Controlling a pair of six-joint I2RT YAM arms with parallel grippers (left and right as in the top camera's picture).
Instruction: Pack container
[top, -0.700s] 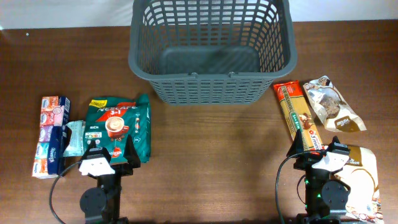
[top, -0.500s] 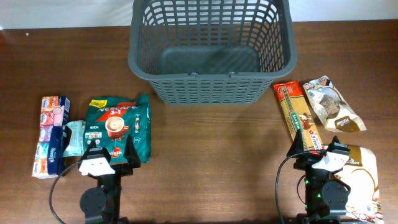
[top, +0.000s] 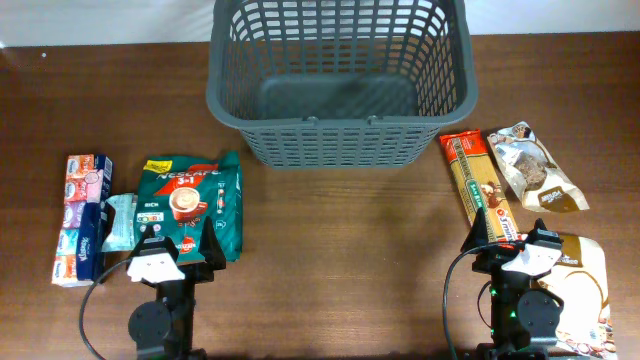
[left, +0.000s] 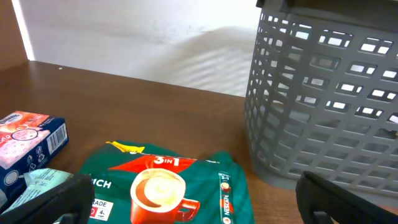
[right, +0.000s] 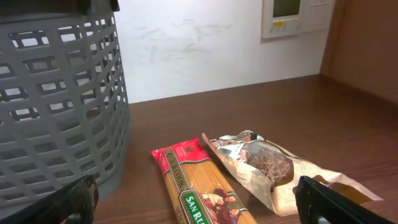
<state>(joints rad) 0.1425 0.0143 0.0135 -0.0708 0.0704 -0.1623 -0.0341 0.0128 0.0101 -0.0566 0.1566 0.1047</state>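
Both left pincer (top: 178, 245) and right pincer (top: 511, 240) splayed, empty, container (top: 340, 146) base visible overhead only, wall panel (right: 292, 15) right-wrist only

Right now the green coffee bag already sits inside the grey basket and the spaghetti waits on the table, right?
No. The overhead view shows the green coffee bag on the table too, outside the grey basket; the spaghetti does wait on the table.
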